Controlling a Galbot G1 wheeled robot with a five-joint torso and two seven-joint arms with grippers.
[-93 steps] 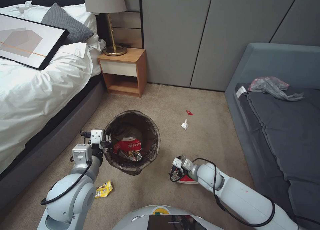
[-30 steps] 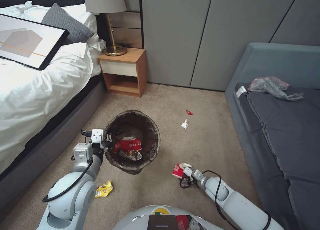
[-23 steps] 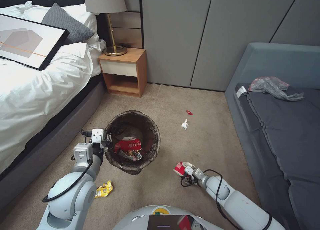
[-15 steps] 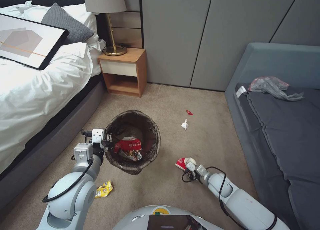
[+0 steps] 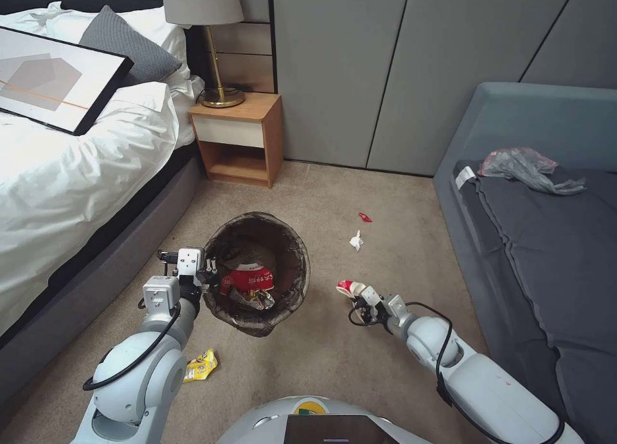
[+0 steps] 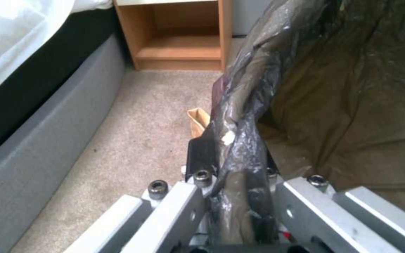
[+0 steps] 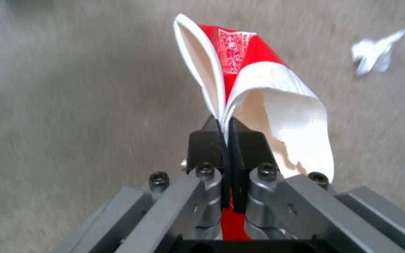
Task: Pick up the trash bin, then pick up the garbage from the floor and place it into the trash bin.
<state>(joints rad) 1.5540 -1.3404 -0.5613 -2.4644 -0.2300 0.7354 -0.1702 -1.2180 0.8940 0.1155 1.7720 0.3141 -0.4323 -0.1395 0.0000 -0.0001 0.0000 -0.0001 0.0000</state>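
Trash bin: the trash bin [image 5: 257, 274] is held off the carpet [image 5: 360, 193] in front of the nightstand [image 5: 239, 139], its dark liner folded over the rim; a red-and-white wrapper and other litter lie inside.
Left pincer: the left pincer [image 5: 207, 278] is pressed together on the trash bin's rim, on the side toward the bed [image 5: 71, 174]; in the left wrist view its fingers [image 6: 201, 154] squeeze the bag-covered edge.
Right pincer: the right pincer [image 5: 357, 294] is beside the trash bin, on the side toward the sofa [image 5: 546, 238], above the carpet, pinching a red-and-white paper cup [image 7: 254, 88] by its rim between its fingers [image 7: 205, 144].
Garbage on floor: a white tissue [image 5: 355, 240] and a small red scrap [image 5: 365, 217] lie beyond the trash bin, toward the wall; a yellow snack bag [image 5: 200, 365] lies near the trash bin, under the left arm.
Sofa: a grey translucent plastic bag [image 5: 524, 168] rests on it, well apart from the trash bin.
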